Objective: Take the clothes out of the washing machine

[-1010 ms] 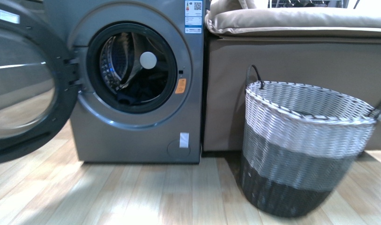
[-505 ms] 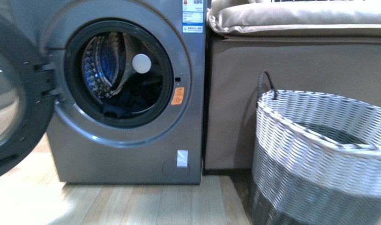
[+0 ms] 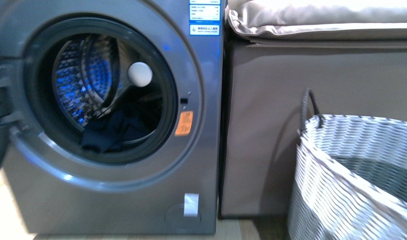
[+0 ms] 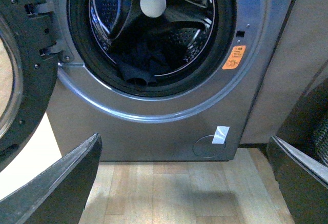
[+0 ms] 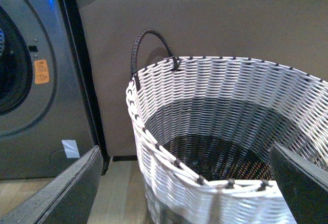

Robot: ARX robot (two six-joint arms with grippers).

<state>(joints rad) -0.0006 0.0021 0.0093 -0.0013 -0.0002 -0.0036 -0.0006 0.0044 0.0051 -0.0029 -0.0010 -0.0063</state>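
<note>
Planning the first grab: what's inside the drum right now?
Dark clothes lie heaped on the drum floor near the opening. Whatever is under or behind the heap is hidden.

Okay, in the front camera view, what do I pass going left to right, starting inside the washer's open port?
dark clothes → white disc → orange sticker → brown ottoman → woven basket

On the washing machine, you see the door running off the frame and label print too small to read. The clothes sit partly behind the port rim, and the basket is cropped.
</note>
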